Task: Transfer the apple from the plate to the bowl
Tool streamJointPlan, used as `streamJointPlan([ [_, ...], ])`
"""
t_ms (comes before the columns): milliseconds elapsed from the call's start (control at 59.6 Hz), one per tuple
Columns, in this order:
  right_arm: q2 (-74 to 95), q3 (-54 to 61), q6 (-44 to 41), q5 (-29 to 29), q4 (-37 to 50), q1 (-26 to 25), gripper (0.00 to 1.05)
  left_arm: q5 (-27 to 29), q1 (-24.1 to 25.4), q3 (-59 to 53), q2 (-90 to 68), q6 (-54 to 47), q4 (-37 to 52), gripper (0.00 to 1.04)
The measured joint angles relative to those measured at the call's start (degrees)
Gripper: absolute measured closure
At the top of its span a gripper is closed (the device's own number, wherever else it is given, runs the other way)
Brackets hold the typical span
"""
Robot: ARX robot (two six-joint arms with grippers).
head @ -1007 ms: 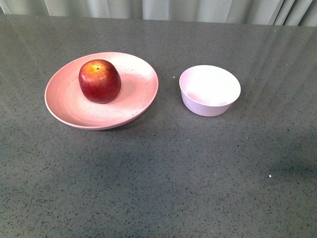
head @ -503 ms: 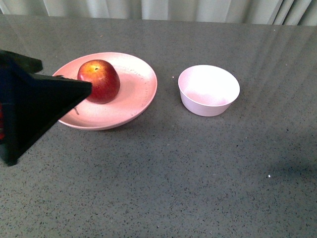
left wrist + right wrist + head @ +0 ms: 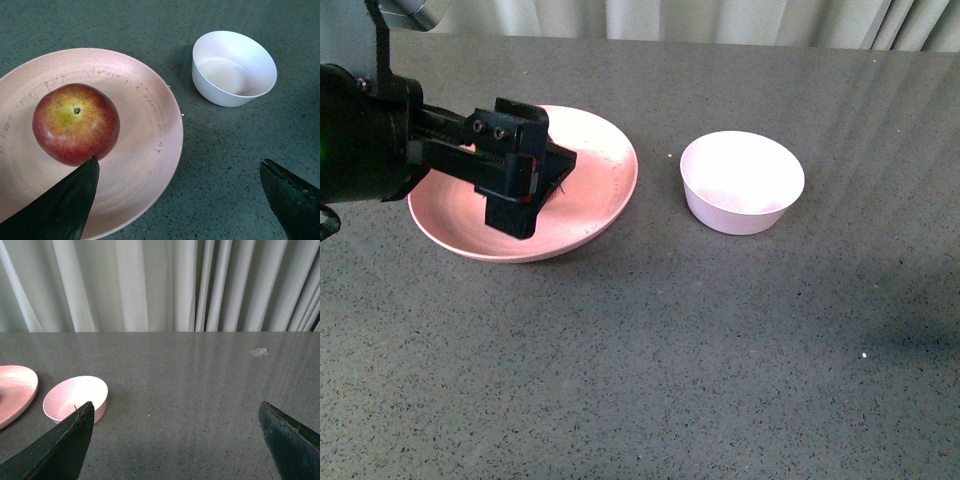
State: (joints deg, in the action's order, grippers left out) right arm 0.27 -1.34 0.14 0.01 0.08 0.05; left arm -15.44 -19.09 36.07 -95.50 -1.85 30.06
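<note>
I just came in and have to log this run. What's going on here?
The left gripper hangs wide open over the wide, shallow pink plate, close to the glossy dark-red apple that sits on it; nothing is gripped yet. The small, deep pale-pink bowl stands empty beside the plate on the dark grey table. The right gripper is open too, holding nothing.

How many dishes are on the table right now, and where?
2. The plate sits on the robot's left side, holding the apple; the bowl stands to its right, apart from it and empty. No other dish shows in any view.
</note>
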Motion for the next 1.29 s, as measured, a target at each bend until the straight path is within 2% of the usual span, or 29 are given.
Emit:
streamJointPlan([
  [185,0.0,0.0,0.0,0.0,0.0,0.0,0.09,5.4,0.1,6.2,-6.6,0.2,0.7,0.09],
  [486,0.0,0.0,0.0,0.0,0.0,0.0,0.09,11.3,0.4,11.5,-13.1,-0.1,1.2,0.09],
  [1292,0.0,0.0,0.0,0.0,0.0,0.0,0.09,15.1,0.6,16.3,-20.0,-0.5,1.8,0.09],
])
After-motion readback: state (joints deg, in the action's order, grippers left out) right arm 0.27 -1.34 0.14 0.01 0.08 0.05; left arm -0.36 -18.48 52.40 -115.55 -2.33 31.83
